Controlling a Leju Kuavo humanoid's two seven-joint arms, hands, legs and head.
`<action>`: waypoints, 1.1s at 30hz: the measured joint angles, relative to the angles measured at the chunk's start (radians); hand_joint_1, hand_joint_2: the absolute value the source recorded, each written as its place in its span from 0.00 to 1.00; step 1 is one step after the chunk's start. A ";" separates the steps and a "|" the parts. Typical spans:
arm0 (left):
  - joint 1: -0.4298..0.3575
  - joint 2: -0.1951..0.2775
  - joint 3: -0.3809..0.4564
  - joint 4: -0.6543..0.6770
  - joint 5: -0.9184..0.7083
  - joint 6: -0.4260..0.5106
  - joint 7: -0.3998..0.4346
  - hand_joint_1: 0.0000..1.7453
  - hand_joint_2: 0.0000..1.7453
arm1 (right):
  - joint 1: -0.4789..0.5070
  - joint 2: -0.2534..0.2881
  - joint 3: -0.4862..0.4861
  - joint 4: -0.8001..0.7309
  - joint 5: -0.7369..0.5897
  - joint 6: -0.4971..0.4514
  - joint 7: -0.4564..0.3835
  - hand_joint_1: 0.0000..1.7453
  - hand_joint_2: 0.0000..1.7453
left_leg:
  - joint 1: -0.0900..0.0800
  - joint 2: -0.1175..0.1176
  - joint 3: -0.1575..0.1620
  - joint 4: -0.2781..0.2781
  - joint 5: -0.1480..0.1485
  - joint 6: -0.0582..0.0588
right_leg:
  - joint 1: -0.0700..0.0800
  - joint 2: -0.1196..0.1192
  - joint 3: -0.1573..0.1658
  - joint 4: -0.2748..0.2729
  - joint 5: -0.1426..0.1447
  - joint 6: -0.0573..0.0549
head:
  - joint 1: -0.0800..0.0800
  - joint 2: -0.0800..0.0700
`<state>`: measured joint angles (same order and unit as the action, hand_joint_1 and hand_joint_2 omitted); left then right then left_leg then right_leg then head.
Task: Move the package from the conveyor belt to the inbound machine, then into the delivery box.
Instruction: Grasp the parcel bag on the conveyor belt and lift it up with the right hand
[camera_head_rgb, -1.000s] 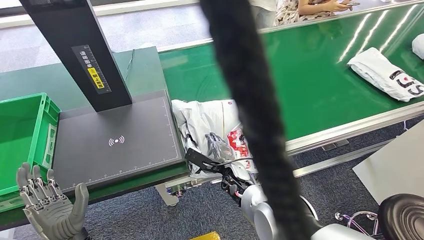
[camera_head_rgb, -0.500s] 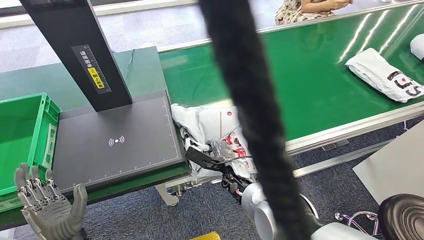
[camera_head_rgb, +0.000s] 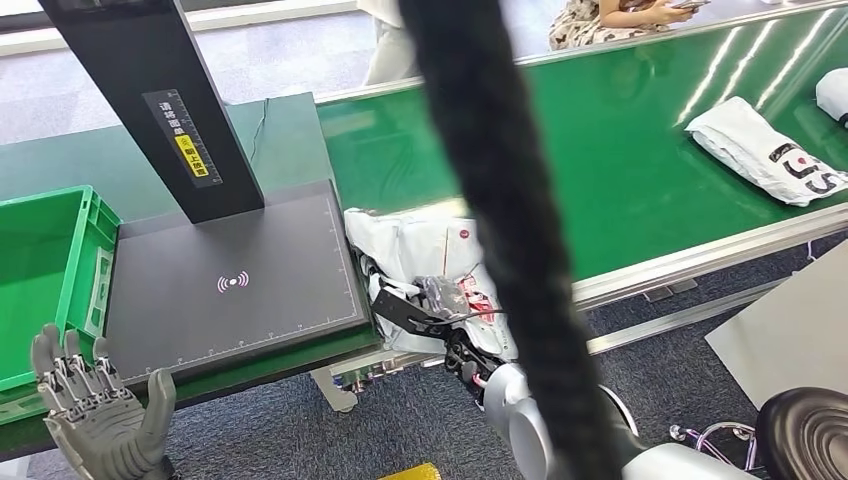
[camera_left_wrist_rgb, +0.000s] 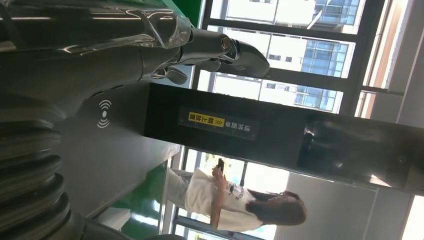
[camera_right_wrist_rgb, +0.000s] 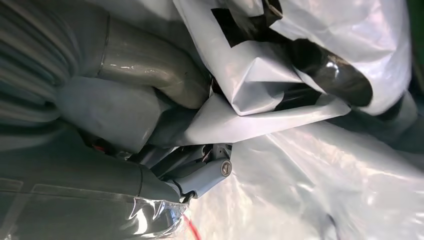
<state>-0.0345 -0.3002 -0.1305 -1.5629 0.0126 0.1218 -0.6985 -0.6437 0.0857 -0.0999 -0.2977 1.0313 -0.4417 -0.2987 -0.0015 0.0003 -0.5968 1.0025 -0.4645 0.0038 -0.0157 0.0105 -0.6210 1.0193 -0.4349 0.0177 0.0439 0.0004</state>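
Package (camera_head_rgb: 425, 262), white plastic with red and black print too crumpled to read: lying at the conveyor belt's (camera_head_rgb: 620, 160) near edge, beside the inbound machine (camera_head_rgb: 235, 280). Right hand (camera_head_rgb: 440, 305) is gripping its folds. Left hand (camera_head_rgb: 95, 415) is hovering released, fingers spread, by the green delivery box (camera_head_rgb: 40, 270). Machine post is bearing a yellow label, unreadable.

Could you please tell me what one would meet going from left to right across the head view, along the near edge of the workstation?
Green crate → left hand → dark scanner pad → white package gripped by the right hand → second white package far along the conveyor belt.
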 joint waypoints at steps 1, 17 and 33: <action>-0.001 -0.001 0.000 0.001 0.000 -0.004 0.000 0.00 1.00 | -0.012 0.000 0.000 -0.002 0.003 0.000 0.000 1.00 1.00 | 0.000 0.000 0.000 0.000 0.000 0.000 | 0.000 0.000 0.000 0.000 0.000 0.000 | 0.000 0.000; -0.047 -0.002 -0.019 0.054 0.014 -0.058 0.000 0.00 1.00 | -0.445 0.045 0.068 -0.026 0.127 0.108 0.119 1.00 1.00 | 0.000 0.001 0.000 0.000 0.001 0.000 | 0.000 0.000 -0.001 0.001 0.001 0.000 | 0.000 0.000; -0.069 -0.002 -0.030 0.077 0.012 -0.063 0.000 0.00 1.00 | -0.577 0.121 0.116 -0.032 0.153 0.135 0.150 1.00 1.00 | 0.000 0.001 -0.001 0.000 0.001 0.000 | 0.000 0.000 -0.002 0.001 0.001 0.000 | 0.000 0.000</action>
<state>-0.1035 -0.3021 -0.1607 -1.4855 0.0247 0.0587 -0.6985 -1.2205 0.2068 0.0157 -0.3296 1.1843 -0.3064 -0.1486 -0.0011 0.0011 -0.5975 1.0027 -0.4635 0.0035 -0.0155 0.0109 -0.6227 1.0199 -0.4341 0.0176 0.0439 0.0004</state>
